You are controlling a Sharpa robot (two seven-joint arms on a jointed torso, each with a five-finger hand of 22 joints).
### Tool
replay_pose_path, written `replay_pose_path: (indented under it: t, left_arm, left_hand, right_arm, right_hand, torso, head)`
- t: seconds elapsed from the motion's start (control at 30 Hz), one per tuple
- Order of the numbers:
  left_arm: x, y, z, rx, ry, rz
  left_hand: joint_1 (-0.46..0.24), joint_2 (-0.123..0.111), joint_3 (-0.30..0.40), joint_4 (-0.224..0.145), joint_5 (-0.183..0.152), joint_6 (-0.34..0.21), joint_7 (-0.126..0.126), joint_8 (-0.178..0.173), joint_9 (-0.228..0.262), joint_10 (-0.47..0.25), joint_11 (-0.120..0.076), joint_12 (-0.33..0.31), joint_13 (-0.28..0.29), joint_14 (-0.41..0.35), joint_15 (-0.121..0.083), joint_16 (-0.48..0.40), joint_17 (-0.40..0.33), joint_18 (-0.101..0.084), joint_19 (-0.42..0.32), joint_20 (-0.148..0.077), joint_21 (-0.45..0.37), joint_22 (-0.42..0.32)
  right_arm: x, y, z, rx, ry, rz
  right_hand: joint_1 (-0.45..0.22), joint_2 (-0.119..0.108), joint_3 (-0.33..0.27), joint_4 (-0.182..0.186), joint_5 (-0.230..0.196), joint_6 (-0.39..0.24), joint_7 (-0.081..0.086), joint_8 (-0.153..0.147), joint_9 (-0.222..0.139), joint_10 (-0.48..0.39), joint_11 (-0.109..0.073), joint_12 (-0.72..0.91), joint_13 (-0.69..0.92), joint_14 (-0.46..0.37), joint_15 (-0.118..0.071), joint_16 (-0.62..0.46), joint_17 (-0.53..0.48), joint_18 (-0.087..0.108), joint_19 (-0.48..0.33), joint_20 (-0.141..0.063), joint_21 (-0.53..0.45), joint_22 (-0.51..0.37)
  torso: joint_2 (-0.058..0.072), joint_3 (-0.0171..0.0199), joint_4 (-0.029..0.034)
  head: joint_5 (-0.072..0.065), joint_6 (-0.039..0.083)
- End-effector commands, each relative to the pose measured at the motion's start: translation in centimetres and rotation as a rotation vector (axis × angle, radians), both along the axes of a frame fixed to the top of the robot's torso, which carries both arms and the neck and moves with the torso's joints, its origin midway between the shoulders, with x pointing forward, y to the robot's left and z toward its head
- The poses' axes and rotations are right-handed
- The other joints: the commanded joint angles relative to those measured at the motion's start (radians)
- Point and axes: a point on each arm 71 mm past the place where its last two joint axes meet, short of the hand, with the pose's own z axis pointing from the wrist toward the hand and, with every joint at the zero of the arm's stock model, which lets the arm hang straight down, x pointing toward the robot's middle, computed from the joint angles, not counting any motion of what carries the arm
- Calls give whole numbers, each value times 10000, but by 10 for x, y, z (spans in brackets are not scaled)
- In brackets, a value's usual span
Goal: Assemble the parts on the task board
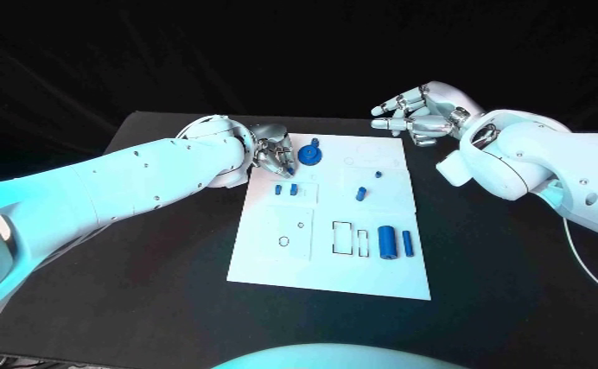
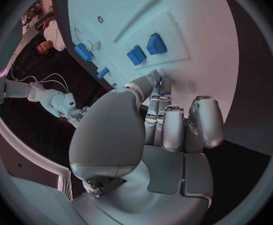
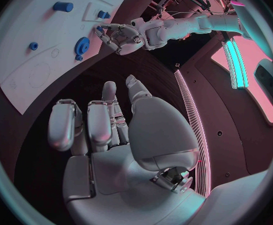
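The white task board (image 1: 276, 252) lies in the middle of the table. My left hand (image 1: 268, 151) hovers over its far left corner, fingers curled, pinching a small blue part (image 1: 284, 149) at the fingertips (image 2: 155, 97). A blue gear (image 1: 310, 155) lies just right of that hand. Two small blue blocks (image 1: 287, 189) sit close below it, also seen as blocks (image 2: 146, 49) in the left wrist view. Two blue cylinders (image 1: 397, 243) lie at the board's near right. My right hand (image 1: 422, 114) hangs beyond the far right corner, fingers apart, holding nothing.
A short blue peg (image 1: 361, 194) and a smaller blue piece (image 1: 378, 174) stand mid-board. Outlined slots (image 1: 349, 238) and an outlined panel (image 1: 289, 232) mark the board's near half. Black table (image 1: 149, 283) surrounds the board on all sides.
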Motion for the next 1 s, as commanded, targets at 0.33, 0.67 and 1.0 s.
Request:
replay_pose_path:
  t: [0.33, 0.67, 1.0]
  left_arm:
    - [0, -2, -3, 265, 185, -94]
    - [1, -2, -4, 403, 234, -65]
    - [1, -1, -5, 458, 232, -52]
  left_hand:
    - [-156, -67, 33, -26, 0, -25, 45, -102, -34, -19, 47, -165, 1, 353, 2, -52, -50, -99, 2, -15, -72, -44]
    - [-282, -190, 14, -78, -1, -228, 172, -259, -131, -165, 166, -372, -21, 321, 91, -74, -118, -90, -46, 58, -145, -77]
    - [-306, -232, 58, -133, 2, -417, 260, -320, -219, -309, 250, -525, -44, 270, 161, -136, -240, -74, -88, 114, -225, -125]
  right_arm:
    - [-1, 1, 0, -48, 5, 152]
    - [-1, 1, -1, -55, 9, 142]
    - [-1, 0, 0, -58, 6, 128]
  right_hand:
    - [29, 133, -77, -8, 46, -60, -3, 38, 5, -74, 7, 45, -12, 192, 66, -35, -9, 185, -46, 4, -55, -19]
    - [51, 142, -75, -14, 47, -61, -4, 39, 5, -77, 6, 46, -15, 192, 65, -41, -14, 186, -47, 3, -58, -23]
    - [51, 142, -75, -14, 47, -61, -4, 39, 5, -77, 6, 46, -15, 192, 65, -41, -14, 186, -47, 3, -58, -23]
  torso:
    - [0, -1, 5]
    - [1, 3, -5]
    - [1, 0, 3]
  head:
    - [48, -53]
    - [43, -55]
    - [32, -61]
